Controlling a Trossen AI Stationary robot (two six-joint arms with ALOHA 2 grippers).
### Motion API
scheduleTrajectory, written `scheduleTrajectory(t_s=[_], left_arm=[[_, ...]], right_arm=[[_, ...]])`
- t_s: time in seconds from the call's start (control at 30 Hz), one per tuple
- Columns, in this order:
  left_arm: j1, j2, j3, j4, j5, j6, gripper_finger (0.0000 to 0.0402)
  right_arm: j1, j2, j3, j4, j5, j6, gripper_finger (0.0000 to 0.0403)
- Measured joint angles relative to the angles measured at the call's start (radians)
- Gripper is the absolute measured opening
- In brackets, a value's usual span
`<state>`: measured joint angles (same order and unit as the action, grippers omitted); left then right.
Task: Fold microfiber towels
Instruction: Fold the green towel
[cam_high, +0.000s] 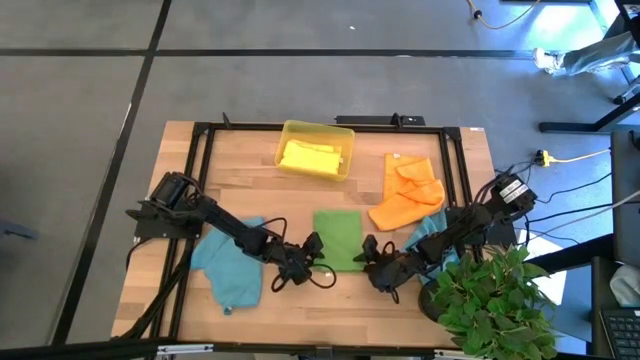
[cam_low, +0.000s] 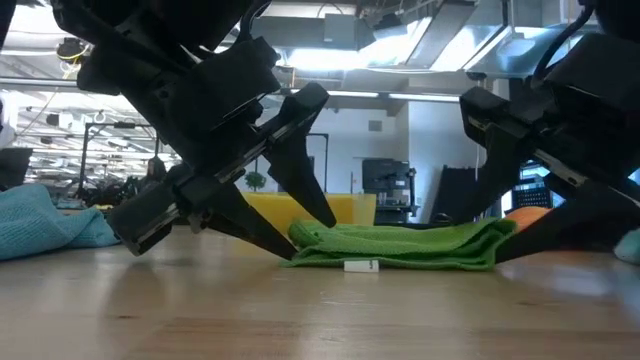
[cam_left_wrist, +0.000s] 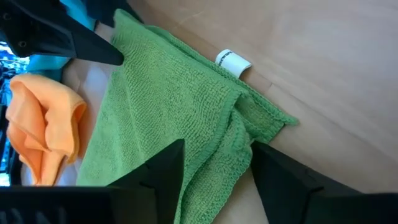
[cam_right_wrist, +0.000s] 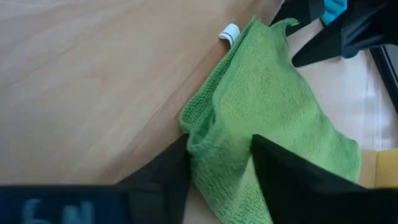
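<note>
Green towel (cam_high: 338, 239) lies folded, apparently long axis front-to-back.

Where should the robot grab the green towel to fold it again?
Probably by the two near corners of the green towel, coming in low from each side. It lies flat and already folded, and the left gripper and right gripper straddle those corners, open.
</note>
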<state>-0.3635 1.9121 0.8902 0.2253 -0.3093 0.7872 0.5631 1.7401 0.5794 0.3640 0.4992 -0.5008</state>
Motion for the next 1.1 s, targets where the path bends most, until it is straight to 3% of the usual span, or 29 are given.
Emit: scheduleTrajectory(t_s=[0.2, 0.43, 0.8, 1.1], left_arm=[[0.027, 0.002, 0.000, 0.002, 0.065, -0.052, 0.0106], [0.039, 0.006, -0.001, 0.016, 0.051, -0.146, 0.0008], [0.014, -0.015, -0.002, 0.032, 0.051, -0.292, 0.0000], [0.040, -0.019, -0.002, 0.033, 0.193, -0.390, 0.0000]], right_arm=[[-0.024, 0.001, -0.002, 0.012, 0.000, 0.003, 0.0075], [-0.035, 0.002, -0.003, 0.026, 0.004, 0.005, 0.0022], [-0.036, -0.020, -0.006, 0.062, 0.042, 0.193, 0.0006], [-0.045, -0.120, -0.006, 0.077, -0.024, 0.312, 0.0006]])
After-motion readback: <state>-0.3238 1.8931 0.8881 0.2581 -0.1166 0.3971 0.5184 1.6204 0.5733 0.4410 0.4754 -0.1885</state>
